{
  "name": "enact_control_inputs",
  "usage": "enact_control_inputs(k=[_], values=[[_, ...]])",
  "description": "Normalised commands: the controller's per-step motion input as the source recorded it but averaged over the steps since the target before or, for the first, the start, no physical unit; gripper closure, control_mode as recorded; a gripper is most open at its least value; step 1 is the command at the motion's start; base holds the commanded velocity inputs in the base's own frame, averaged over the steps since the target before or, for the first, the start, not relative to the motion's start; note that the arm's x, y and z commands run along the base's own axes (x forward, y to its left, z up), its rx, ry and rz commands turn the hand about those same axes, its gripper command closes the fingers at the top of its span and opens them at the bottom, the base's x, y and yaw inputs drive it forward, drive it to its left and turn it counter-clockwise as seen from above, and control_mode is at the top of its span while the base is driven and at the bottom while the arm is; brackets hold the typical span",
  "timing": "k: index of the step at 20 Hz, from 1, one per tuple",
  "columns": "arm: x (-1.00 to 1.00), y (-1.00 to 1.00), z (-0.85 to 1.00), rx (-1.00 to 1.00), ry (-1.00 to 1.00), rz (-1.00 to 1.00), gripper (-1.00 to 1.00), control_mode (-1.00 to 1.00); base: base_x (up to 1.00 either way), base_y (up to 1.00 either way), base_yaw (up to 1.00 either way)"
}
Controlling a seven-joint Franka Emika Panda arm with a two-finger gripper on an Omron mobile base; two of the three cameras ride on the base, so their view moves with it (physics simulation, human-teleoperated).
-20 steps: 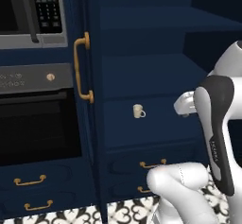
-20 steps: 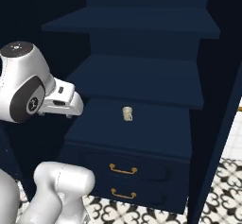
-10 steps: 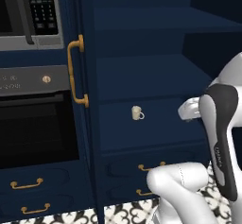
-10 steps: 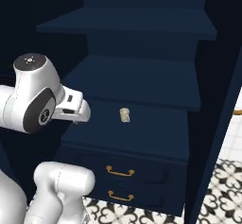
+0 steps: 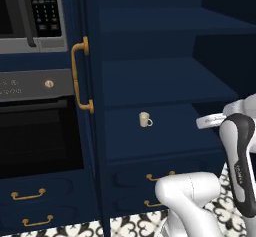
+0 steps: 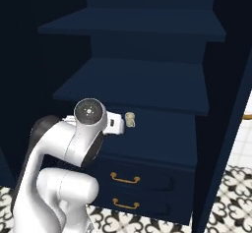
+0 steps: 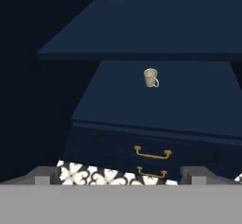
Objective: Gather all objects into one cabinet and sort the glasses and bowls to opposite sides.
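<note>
A small cream mug (image 5: 145, 119) stands upright on the lowest shelf (image 5: 165, 131) of the tall navy unit, handle to the right. It also appears in the right base view (image 6: 130, 119) and in the hand view (image 7: 151, 77). My gripper (image 7: 120, 175) is open with nothing between its widely spread fingertips (image 7: 47, 175). It points at the unit from well in front of the mug. The wooden bowl, the blue cup, the orange mug and the wall-hung cabinet are out of view.
Two more bare shelves (image 5: 160, 81) sit above the mug's. Drawers with brass pulls (image 7: 152, 153) lie under the shelf. The unit's door with a brass handle (image 5: 80, 76) stands open left, beside an oven (image 5: 35, 131) and microwave (image 5: 30, 11). Patterned floor tiles (image 6: 231, 188) lie below.
The arm has folded down and its elbow has dropped lower in front of the unit. The views have shifted slightly with the base. The mug stays put.
</note>
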Motion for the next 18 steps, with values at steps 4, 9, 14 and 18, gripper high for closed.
enact_control_inputs(k=[4,9,14,18], values=[[0.97,-0.18,-0.63,0.03,-0.09,0.11,-1.0,-1.0,0.0,0.0,0.0],[0.91,-0.25,-0.54,0.04,-0.08,0.09,-1.0,-1.0,0.0,0.0,0.0],[0.95,-0.12,-0.63,0.02,-0.01,0.07,-1.0,-1.0,0.0,0.0,0.0],[0.96,-0.34,-0.4,0.09,0.0,0.07,-1.0,-1.0,0.0,0.0,0.0]])
